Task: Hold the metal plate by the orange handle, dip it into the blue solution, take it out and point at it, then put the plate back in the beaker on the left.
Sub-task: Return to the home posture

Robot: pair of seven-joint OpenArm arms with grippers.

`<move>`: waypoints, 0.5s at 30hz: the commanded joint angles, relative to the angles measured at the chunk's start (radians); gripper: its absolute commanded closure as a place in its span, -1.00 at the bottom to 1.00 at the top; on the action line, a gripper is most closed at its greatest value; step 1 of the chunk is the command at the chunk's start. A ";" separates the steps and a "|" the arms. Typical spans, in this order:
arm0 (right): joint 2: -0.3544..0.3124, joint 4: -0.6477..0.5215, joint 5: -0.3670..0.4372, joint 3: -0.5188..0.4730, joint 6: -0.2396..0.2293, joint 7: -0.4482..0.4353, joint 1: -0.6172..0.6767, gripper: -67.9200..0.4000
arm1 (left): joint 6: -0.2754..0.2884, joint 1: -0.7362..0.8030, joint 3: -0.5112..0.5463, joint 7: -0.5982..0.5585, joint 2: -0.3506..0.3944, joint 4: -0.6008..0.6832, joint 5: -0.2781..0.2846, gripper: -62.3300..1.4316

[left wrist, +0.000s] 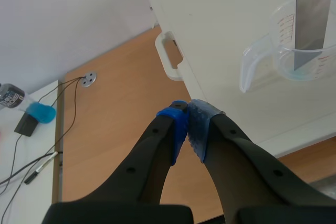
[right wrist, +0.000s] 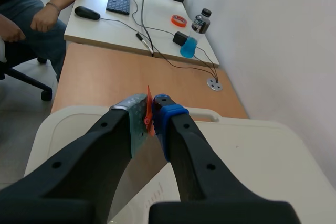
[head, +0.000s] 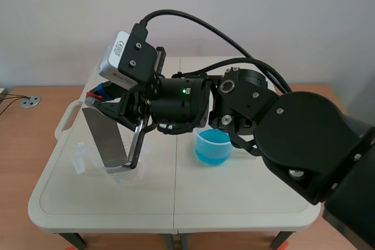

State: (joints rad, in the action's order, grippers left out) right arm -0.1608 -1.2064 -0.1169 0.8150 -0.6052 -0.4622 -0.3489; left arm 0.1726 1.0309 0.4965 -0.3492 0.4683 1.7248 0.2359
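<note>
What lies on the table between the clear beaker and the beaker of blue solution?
Nothing. In the scene view, only bare table with its middle seam lies between the clear beaker, with the metal plate in it, and the blue solution.

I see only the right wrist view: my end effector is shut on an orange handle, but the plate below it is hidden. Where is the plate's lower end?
Observer: The metal plate leans, and its lower end is inside the clear beaker on the left part of the table.
Operator: And the blue solution, where does it stand?
Observer: The beaker of blue solution stands near the table's middle, apart from the clear beaker and partly hidden by the right arm.
Operator: Is the left end effector close to the plate?
Observer: No. The left end effector is shut on nothing, out over the wooden desk beyond the table's edge.
</note>
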 commanded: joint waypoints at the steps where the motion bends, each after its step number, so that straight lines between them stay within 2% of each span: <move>1: 0.006 -0.008 0.011 0.006 0.008 -0.015 -0.009 0.95 | -0.002 -0.001 0.005 -0.017 -0.002 0.008 0.007 0.86; 7: 0.006 -0.007 0.003 0.006 0.018 -0.014 0.012 0.95 | -0.002 -0.001 0.005 -0.017 -0.002 0.008 0.007 0.86; 11: 0.006 0.001 -0.012 0.006 0.053 -0.012 0.020 0.95 | -0.002 -0.001 0.005 -0.017 -0.002 0.008 0.007 0.86; 15: 0.006 0.029 -0.012 0.006 0.060 -0.013 0.020 0.95 | -0.002 -0.001 0.005 -0.017 -0.002 0.008 0.007 0.86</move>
State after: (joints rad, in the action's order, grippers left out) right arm -0.1608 -1.1812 -0.1429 0.8204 -0.5526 -0.4622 -0.3153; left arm 0.1753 1.0309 0.4965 -0.3492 0.4683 1.7248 0.2359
